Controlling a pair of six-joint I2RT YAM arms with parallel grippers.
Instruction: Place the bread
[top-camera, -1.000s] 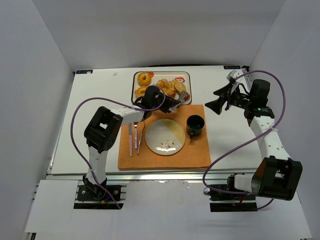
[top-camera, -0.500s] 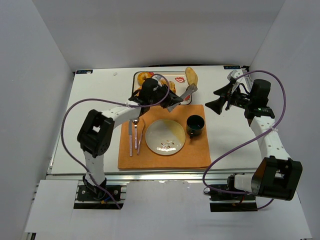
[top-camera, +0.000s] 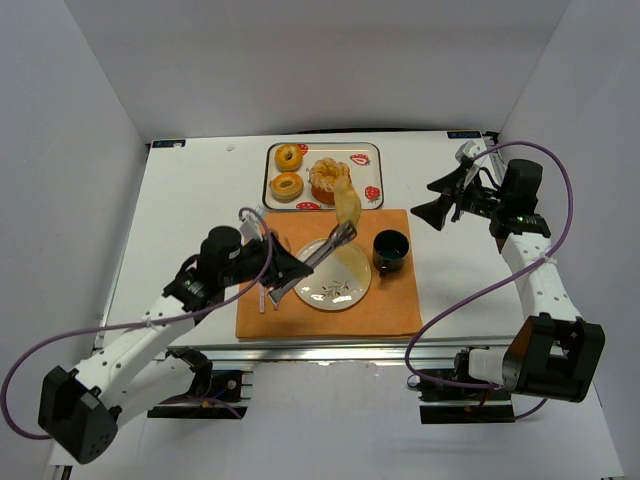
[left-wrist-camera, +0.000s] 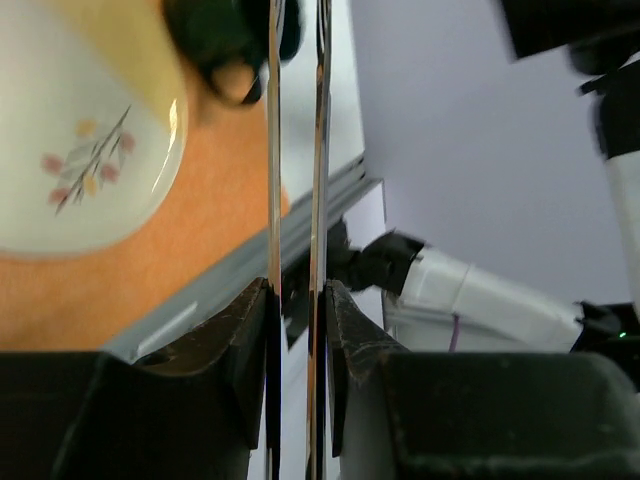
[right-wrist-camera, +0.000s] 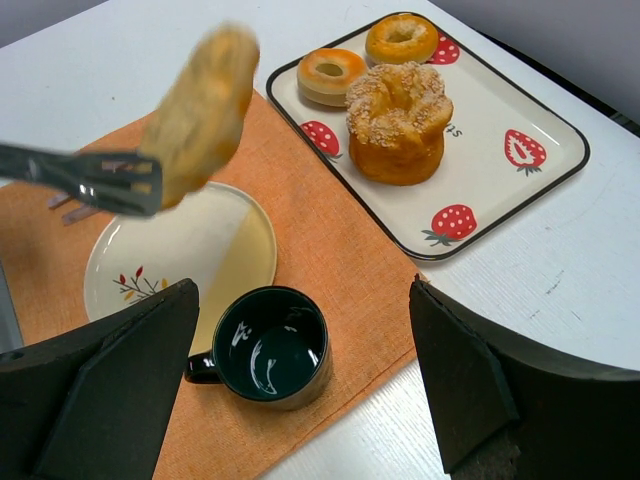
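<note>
The bread (top-camera: 347, 205) is a golden-tan oval roll pinched at the tips of metal tongs (top-camera: 318, 257). It hangs in the air over the far edge of the flowered plate (top-camera: 325, 292), near the tray. My left gripper (top-camera: 285, 277) is shut on the tongs' handle; in the left wrist view its fingers (left-wrist-camera: 352, 330) press both tong arms (left-wrist-camera: 272, 150), and the bread is out of frame. The right wrist view shows the bread (right-wrist-camera: 200, 115) in the tongs (right-wrist-camera: 90, 178) above the plate (right-wrist-camera: 180, 262). My right gripper (top-camera: 437, 198) is open and empty, hovering off the mat to the right.
A strawberry tray (top-camera: 370, 190) at the back holds two ring doughnuts (top-camera: 288, 157) and a frosted round pastry (top-camera: 328, 178). A dark cup (top-camera: 390, 250) stands right of the plate on the orange placemat (top-camera: 390, 300). Cutlery lies left of the plate, mostly under my left arm.
My left arm has drawn back toward the near left, carrying the bread in the tongs from above the tray's right end to above the plate's far edge. The right arm has not moved.
</note>
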